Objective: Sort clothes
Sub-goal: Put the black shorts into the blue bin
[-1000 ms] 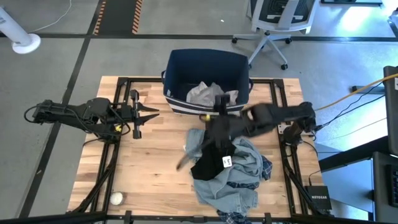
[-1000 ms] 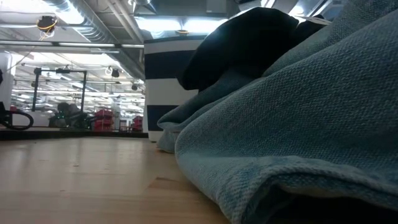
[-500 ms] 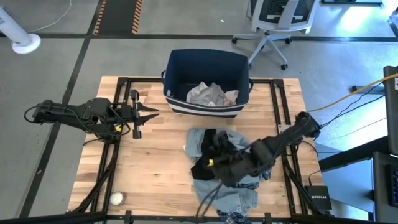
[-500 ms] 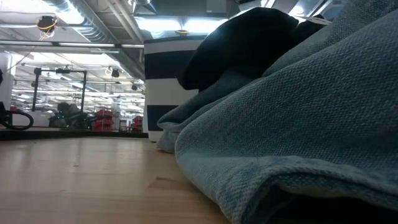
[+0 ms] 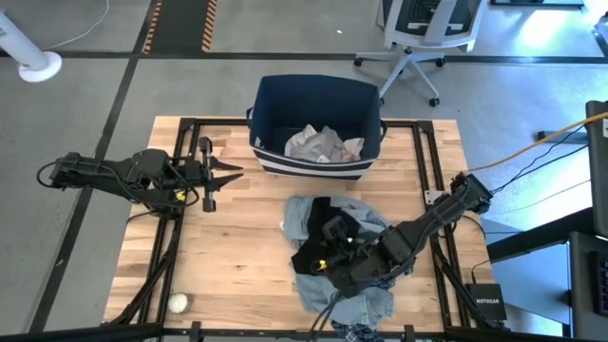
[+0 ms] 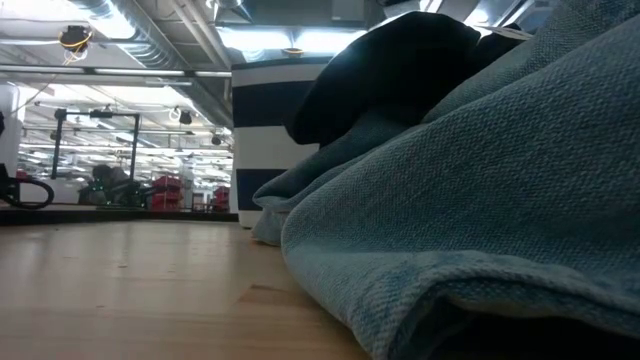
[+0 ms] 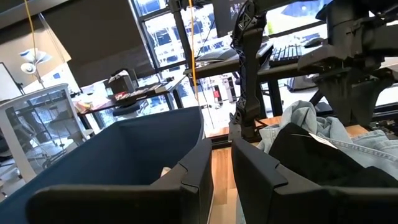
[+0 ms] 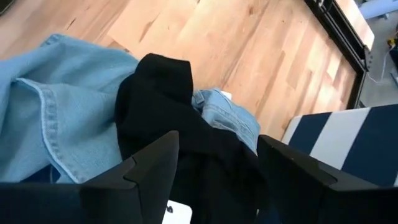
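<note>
Right claw [image 5: 334, 249] well above black garment [image 5: 318, 249] on denim pile [image 5: 366, 285].

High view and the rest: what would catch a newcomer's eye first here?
The heap of clothes in the middle of the table, pale denim with a black garment on top, draws the eye, with the right hand well above it, fingers open either side of the black cloth. Behind it stands a navy bin with light clothes inside. The left hand waits at the table's left side.
</note>
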